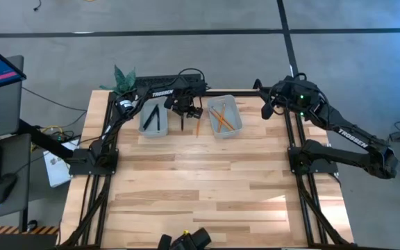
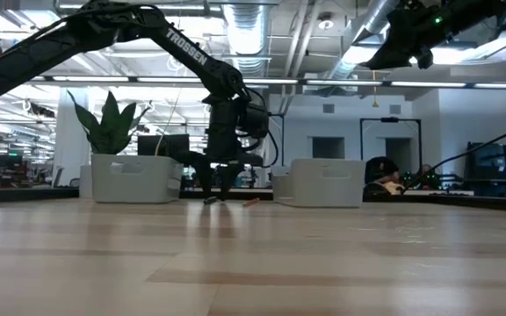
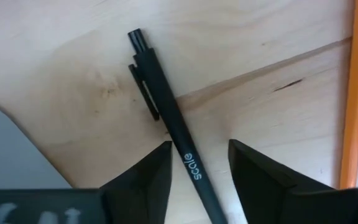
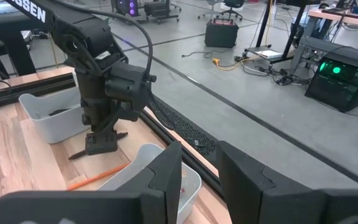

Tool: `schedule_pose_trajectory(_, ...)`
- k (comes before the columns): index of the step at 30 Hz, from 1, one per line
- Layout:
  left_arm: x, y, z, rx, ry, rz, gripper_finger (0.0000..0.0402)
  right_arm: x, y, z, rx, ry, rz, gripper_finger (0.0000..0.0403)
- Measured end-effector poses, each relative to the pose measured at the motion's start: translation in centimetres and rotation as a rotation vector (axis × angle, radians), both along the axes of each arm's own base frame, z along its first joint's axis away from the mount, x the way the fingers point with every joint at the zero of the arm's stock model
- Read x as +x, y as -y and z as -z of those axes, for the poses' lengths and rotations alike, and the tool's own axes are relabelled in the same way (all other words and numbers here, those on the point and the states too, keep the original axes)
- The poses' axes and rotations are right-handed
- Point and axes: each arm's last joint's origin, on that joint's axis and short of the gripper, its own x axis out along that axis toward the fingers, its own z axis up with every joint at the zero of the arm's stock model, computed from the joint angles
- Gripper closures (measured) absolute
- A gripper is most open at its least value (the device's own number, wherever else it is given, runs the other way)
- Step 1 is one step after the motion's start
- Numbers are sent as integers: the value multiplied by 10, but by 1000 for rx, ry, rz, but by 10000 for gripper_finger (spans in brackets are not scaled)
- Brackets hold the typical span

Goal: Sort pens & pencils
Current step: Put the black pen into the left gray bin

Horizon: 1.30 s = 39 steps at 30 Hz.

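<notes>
Left fingers (image 3: 143, 180) parted, straddling a black pen (image 3: 169, 121) flat on the worktop (image 3: 61, 68), one on each side, not yet pinching it. Left gripper (image 1: 183, 111) low between two grey bins at the far edge. Orange pencil (image 1: 198, 126) just right of the pen. Left bin (image 1: 143, 126) with pens (image 1: 153, 117); right bin (image 1: 236, 118) with pencils (image 1: 220, 118). Right gripper (image 4: 199, 177) raised over the far right part of the worktop, fingers apart, holding nothing.
</notes>
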Motion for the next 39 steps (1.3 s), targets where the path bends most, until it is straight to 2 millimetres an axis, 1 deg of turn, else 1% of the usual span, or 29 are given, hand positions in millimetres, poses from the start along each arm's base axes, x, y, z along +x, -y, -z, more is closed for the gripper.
schedule_pose_trajectory(8, 0, 0, 0, -2, 1, 0, 332, 0, 0, 0, 0, 0, 0, 281)
schedule_pose_trajectory(12, 0, 0, 0, -4, 5, 1, 357, 0, 0, 0, 0, 0, 0, 281)
schedule_pose_trajectory(15, 1, 0, 0, -15, 22, 37, 369, 0, 0, 0, 0, 0, 0, 281)
schedule_pose_trajectory(19, 9, 4, 2, 0, 58, 77, 379, 0, 0, 0, -3, 3, 0, 281)
schedule_pose_trajectory(29, 11, 4, -2, 7, 33, 95, 378, 0, 0, 0, -2, 3, 0, 281)
schedule_pose_trajectory(39, 20, -3, -24, 75, 92, 112, 378, 0, 0, 0, -2, 3, 0, 281)
